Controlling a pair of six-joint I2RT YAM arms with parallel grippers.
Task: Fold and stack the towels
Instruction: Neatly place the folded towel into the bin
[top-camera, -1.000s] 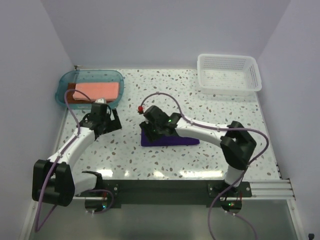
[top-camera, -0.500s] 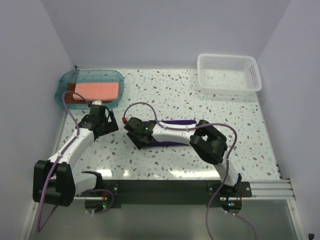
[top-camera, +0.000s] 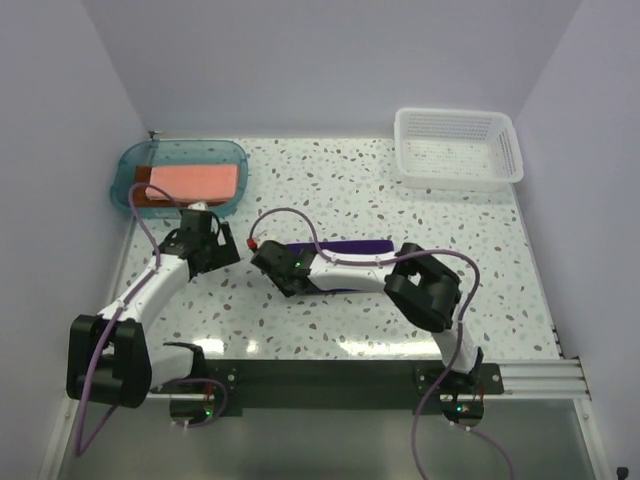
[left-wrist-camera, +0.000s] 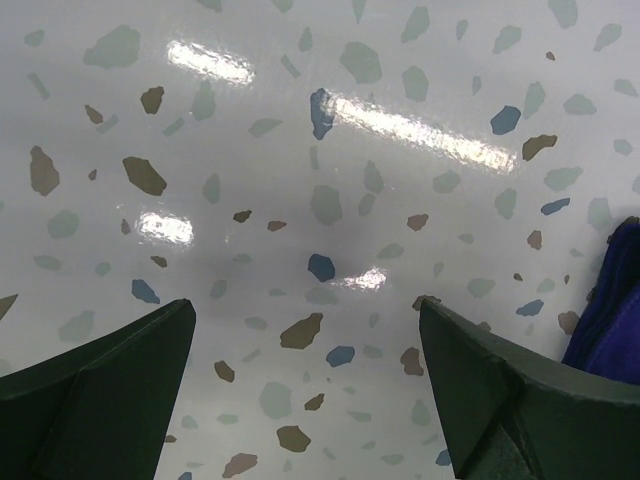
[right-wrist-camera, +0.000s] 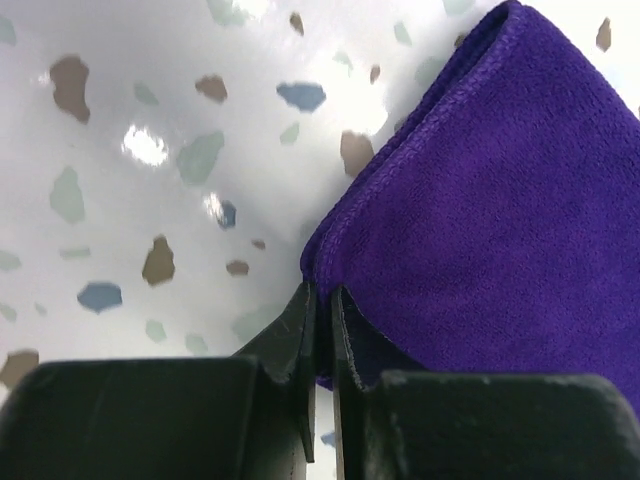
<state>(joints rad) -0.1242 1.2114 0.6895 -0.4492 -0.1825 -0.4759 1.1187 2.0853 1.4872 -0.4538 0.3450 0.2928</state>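
Note:
The purple towel (top-camera: 350, 246) lies folded mid-table, mostly hidden under my right forearm. My right gripper (top-camera: 280, 275) is at its left end. In the right wrist view the right gripper (right-wrist-camera: 322, 295) is shut on the doubled edge of the purple towel (right-wrist-camera: 500, 200), with cloth pinched between the fingers. The salmon pink towel (top-camera: 195, 180) lies folded in the teal tray (top-camera: 180, 152), on top of the rust brown towel (top-camera: 142, 196). My left gripper (top-camera: 222, 250) hangs open over bare table. In its wrist view the left gripper (left-wrist-camera: 307, 302) holds nothing, and the purple towel (left-wrist-camera: 615, 310) shows at the right edge.
A white mesh basket (top-camera: 458, 150) stands at the back right. The teal tray sits at the back left, close to the left wall. The speckled table (top-camera: 350, 180) runs between them.
My right arm swung left and down across the purple towel, and its gripper closed on the towel's left edge. The left arm barely moved.

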